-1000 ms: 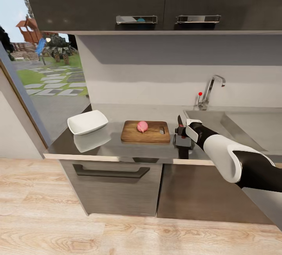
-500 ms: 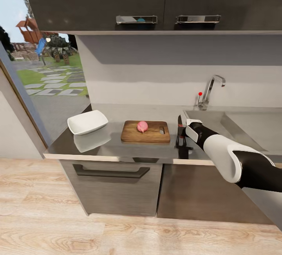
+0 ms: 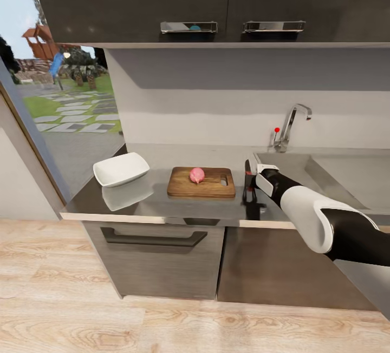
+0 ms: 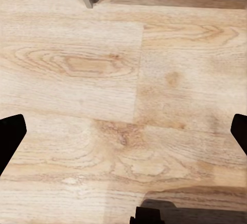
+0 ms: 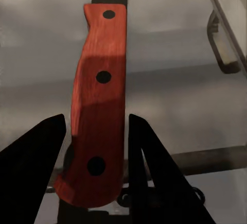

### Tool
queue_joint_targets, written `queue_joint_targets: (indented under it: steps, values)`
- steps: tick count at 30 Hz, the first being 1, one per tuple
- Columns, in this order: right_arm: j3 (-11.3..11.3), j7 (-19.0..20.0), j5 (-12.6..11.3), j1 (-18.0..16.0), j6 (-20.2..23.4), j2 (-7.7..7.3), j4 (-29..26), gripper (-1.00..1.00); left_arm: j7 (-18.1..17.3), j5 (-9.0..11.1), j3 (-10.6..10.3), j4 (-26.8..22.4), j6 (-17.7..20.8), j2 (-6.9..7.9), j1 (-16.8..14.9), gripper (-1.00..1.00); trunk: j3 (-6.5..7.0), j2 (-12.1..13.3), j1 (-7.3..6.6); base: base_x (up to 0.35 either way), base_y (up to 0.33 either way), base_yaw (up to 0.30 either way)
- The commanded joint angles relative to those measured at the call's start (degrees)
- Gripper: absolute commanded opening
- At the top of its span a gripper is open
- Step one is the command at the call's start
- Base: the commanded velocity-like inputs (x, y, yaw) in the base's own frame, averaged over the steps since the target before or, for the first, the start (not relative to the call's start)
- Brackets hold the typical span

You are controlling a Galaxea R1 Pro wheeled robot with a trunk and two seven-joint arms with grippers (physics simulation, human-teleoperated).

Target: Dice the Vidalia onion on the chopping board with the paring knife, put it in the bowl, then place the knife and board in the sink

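On the glossy grey countertop (image 3: pixel 162 207), edged in thin light wood, a brown chopping board (image 3: pixel 201 183) is seen lying flat with the pinkish Vidalia onion (image 3: pixel 197 175) resting on it near the handle slot. A white squarish bowl (image 3: pixel 121 169) is set to the board's left, apart from it, its reflection caught in the polished slab. Just right of the board, the paring knife (image 5: pixel 98 105) is framed between the two dark fingers of the right gripper (image 3: pixel 250 178), red handle with three dark rivets, blade pointing away; whether the fingers are pressed onto the handle cannot be told. Behind the arm, the stainless sink (image 3: pixel 325 171) and its chrome tap (image 3: pixel 292 123) with a red knob are set against the grey wall. Dark matte cabinets (image 3: pixel 216 1) are hung above, a dark drawer front (image 3: pixel 157 258) fitted below. Pale wood floor (image 4: pixel 123 105) is shown beneath the left gripper (image 4: pixel 123 134), whose fingertips are spread wide with nothing between them.
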Motion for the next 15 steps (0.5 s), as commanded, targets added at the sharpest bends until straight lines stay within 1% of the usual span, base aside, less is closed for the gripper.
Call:
queue_joint_targets:
  steps: [1, 11, 12, 13, 15]
  values:
    - [-0.44, -0.31, -0.16, -0.01, 0.23, 0.02, -0.18, -1.00, 0.17, 0.19, -0.49, 0.18, -0.29, -0.03, -0.07, 1.00, -0.05, -0.03, 0.00, 0.000, 0.000, 0.000]
    - [-0.40, -0.61, 0.10, -0.01, 0.55, -0.24, -1.78, -1.00, 0.23, 0.19, -0.49, 0.18, -0.29, -0.03, -0.07, 1.00, -0.05, -0.03, 0.00, 0.000, 0.000, 0.000]
    - [-0.37, -0.69, 0.16, -0.01, 0.71, -0.25, -2.53, -1.00, 0.25, 0.19, -0.49, 0.18, -0.29, -0.03, -0.07, 1.00, -0.05, -0.03, 0.00, 0.000, 0.000, 0.000]
    - [-0.36, -0.78, 0.20, -0.01, 1.41, -0.25, -4.78, -1.00, 0.25, 0.19, -0.49, 0.18, -0.29, -0.03, -0.07, 1.00, -0.05, -0.03, 0.00, 0.000, 0.000, 0.000]
    - [-0.35, -0.85, 0.26, -0.01, 3.85, -0.26, -7.55, -1.00, 0.26, 0.19, -0.49, 0.18, -0.29, -0.03, -0.07, 1.00, -0.05, -0.03, 0.00, 0.000, 0.000, 0.000]
